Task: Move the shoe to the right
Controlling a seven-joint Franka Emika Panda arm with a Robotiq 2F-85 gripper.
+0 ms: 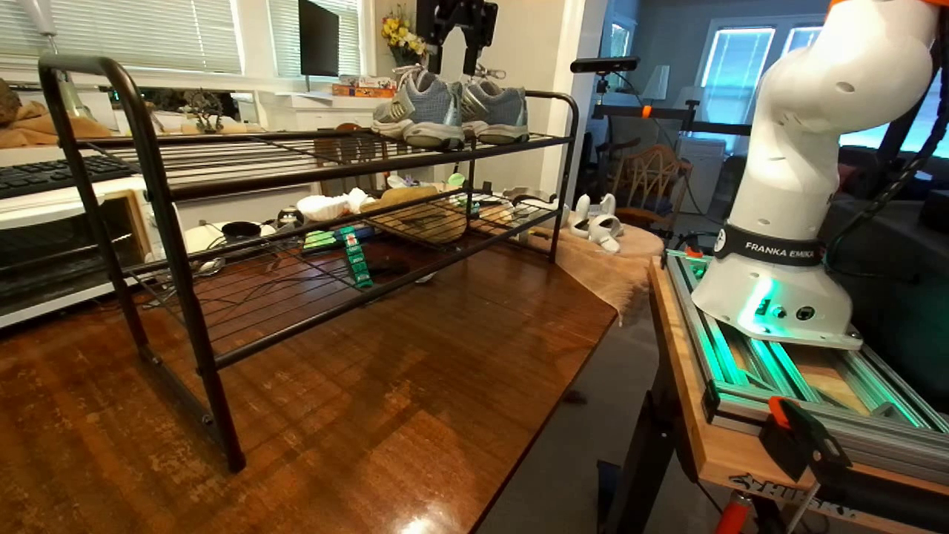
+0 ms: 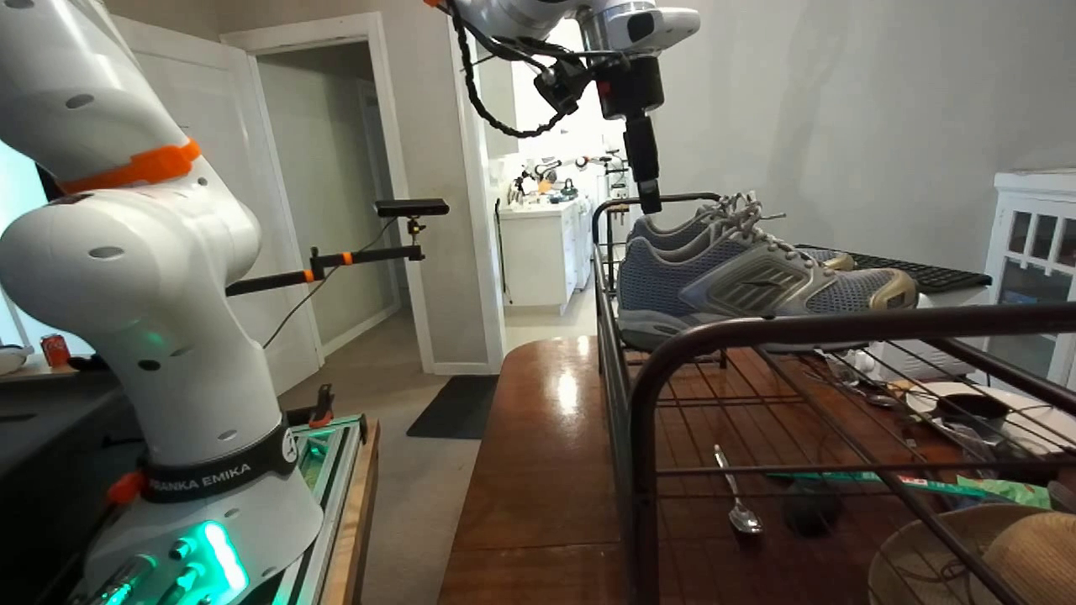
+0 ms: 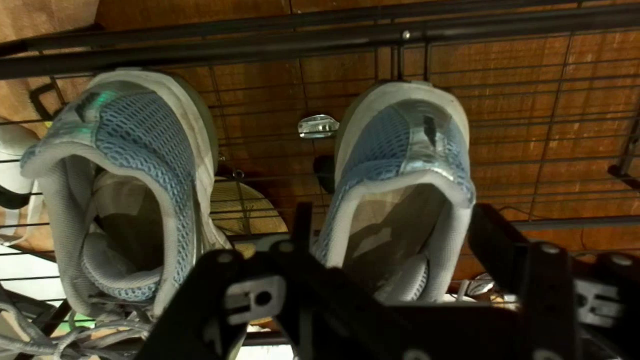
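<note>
Two grey-blue sneakers with whitish soles stand side by side on the top shelf of the black wire rack. In the wrist view my gripper (image 3: pixel 392 220) is open, one finger on each side of the right-hand shoe's collar (image 3: pixel 382 145). The right finger looks very close to the collar; I cannot tell whether it touches. The same shoe is the left one in an exterior view (image 1: pixel 426 107) and the farther one, partly hidden, in an exterior view (image 2: pixel 672 234). The gripper (image 2: pixel 650 202) points straight down above its heel. The second shoe (image 3: pixel 145 120) stands beside it, outside the fingers.
The rack's top rail (image 1: pixel 311 172) runs along the heels. Wire shelf (image 3: pixel 525 120) extends to the right in the wrist view. A spoon (image 2: pixel 738 504) and a straw hat (image 2: pixel 1034 555) lie below the top shelf. A black keyboard (image 2: pixel 912 273) is beyond the toes.
</note>
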